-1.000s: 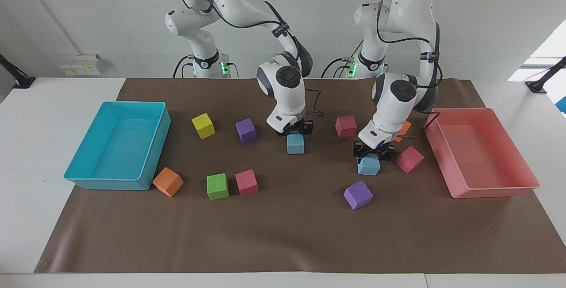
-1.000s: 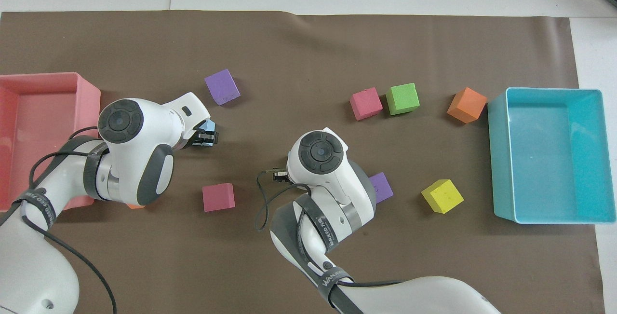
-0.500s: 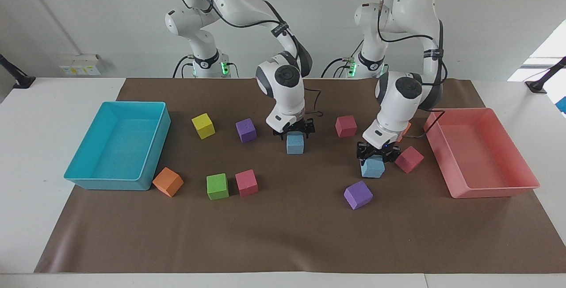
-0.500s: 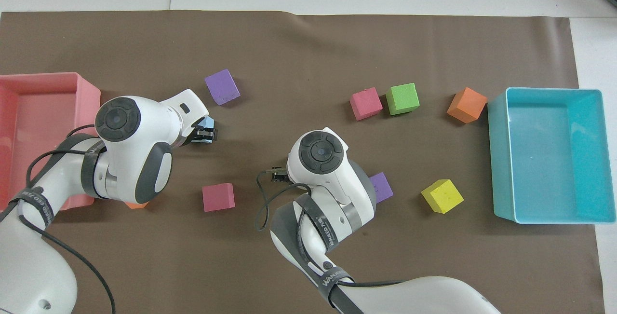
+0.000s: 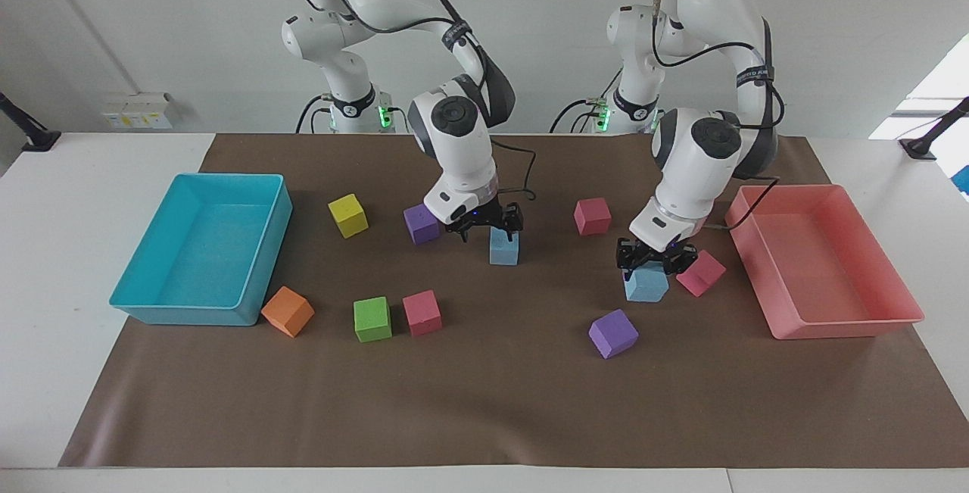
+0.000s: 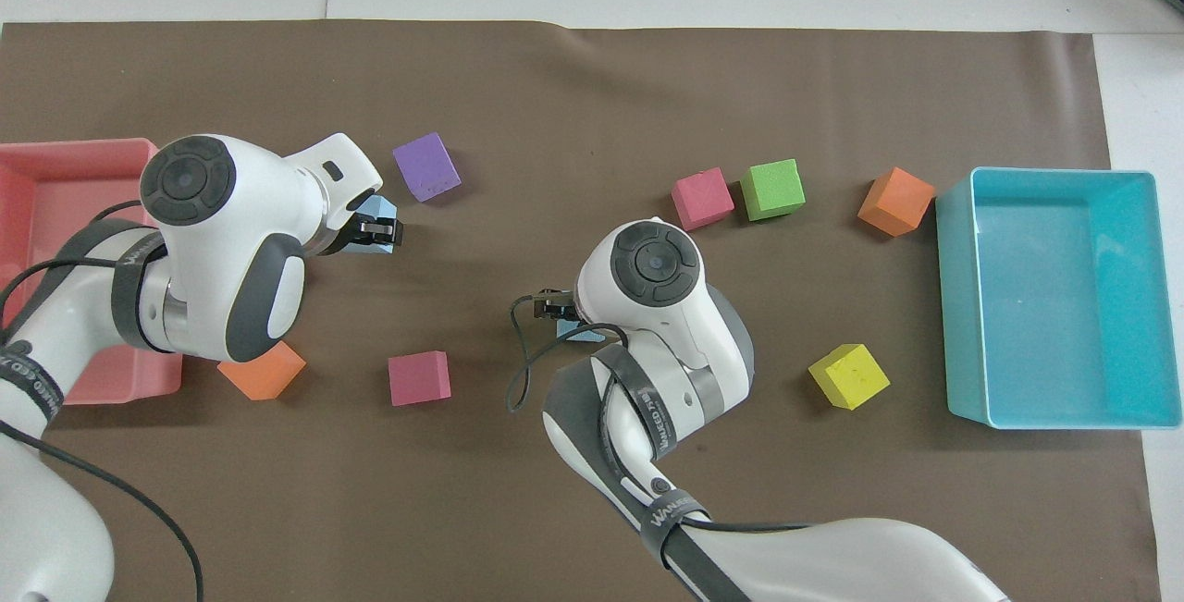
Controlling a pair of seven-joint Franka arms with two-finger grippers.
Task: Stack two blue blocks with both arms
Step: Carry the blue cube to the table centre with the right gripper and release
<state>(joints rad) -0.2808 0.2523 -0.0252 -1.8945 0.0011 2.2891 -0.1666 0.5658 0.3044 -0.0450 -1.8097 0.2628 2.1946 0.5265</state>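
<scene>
My left claw (image 5: 652, 262) was clamped shut on one blue block (image 5: 646, 283), held tilted just above the brown mat (image 5: 484, 402), beside a pink cube (image 5: 701, 273) near the pink tray (image 5: 825, 326). My right claw (image 5: 486, 225) stood wide open just over the other blue block (image 5: 504, 246), which sat on the mat mid-bench, beside a purple cube (image 5: 421, 223).

The blue blocks (image 5: 503, 246) (image 5: 646, 284) and the purple cube (image 5: 613, 333) appear as matt foam, the brown table cover (image 5: 484, 402) as matt paper-like sheet, the turquoise tray (image 5: 266, 266) and pink tray (image 5: 844, 324) as smooth plastic, and the arms (image 5: 700, 167) (image 5: 458, 152) as glossy white shells.
</scene>
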